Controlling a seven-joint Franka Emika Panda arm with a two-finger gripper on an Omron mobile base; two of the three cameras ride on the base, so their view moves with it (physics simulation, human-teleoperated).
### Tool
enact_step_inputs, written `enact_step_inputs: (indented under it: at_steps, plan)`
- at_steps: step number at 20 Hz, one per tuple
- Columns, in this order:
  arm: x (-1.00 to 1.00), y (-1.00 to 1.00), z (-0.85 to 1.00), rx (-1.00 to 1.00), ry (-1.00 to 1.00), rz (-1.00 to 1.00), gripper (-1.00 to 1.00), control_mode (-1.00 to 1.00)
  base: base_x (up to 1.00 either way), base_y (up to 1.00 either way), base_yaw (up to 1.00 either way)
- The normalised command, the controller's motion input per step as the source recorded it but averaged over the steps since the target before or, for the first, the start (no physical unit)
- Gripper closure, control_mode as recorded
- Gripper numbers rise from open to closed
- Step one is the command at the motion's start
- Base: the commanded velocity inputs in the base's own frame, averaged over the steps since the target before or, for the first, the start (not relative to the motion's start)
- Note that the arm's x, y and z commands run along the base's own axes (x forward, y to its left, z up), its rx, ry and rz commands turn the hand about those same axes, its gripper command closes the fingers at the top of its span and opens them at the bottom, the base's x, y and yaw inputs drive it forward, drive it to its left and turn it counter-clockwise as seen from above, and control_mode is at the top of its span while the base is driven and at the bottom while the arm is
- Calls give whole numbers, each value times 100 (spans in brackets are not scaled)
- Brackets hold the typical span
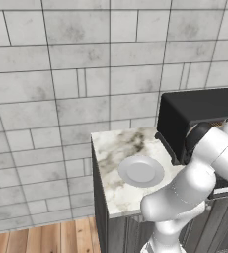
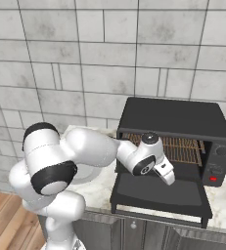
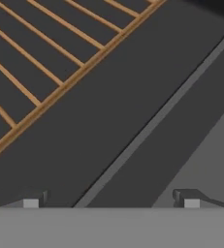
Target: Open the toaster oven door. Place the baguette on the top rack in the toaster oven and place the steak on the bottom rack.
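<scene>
Toaster oven point(image 2: 183, 119) sits on the marble bench point(image 1: 110, 148) against the tiled wall point(image 2: 85, 58), black box, control panel on its right side with a small red light point(image 2: 213, 178). Toaster oven door point(image 2: 158, 193) is down flat, hinged at the bottom, lying out over the bench front edge with the bar handle along its near edge. Copper-brown wire rack point(image 2: 183, 149) is visible inside the open cavity; in the hand view the rack point(image 3: 45, 63) fills the upper left, with the dark oven floor and door hinge line running diagonally below it.

Hand point(image 2: 167, 174) hovers just above the lowered door, at the mouth of the oven, pointing down and inward. Its fingers point(image 3: 191, 199) are spread wide apart, nothing between them. Arm wrist is in front of the oven's left side in the right base view.

A grey-white plate point(image 1: 141, 171) rests on the bench left of the oven, near it but not touching. Wood floor point(image 1: 36, 239) at lower left.
</scene>
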Motion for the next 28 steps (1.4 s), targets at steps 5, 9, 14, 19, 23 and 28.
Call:
enact_step_inputs:
  at_steps: [5,9,14,19,23,28]
  plan:
    - [0,-4,-2,0,-4,-7,-100,-100,0,0,0]
    - [-5,-6,0,0,-10,-3,-100,-100,0,0,0]
    - [-37,-13,1,0,-15,1,-100,-100,0,0,0]
    - [-37,-12,24,0,-20,18,-100,-100,0,0,0]
    - [-23,-10,40,0,-24,29,-100,-100,0,0,0]
    - [-15,-5,49,-4,-26,28,-100,-100,0,0,0]
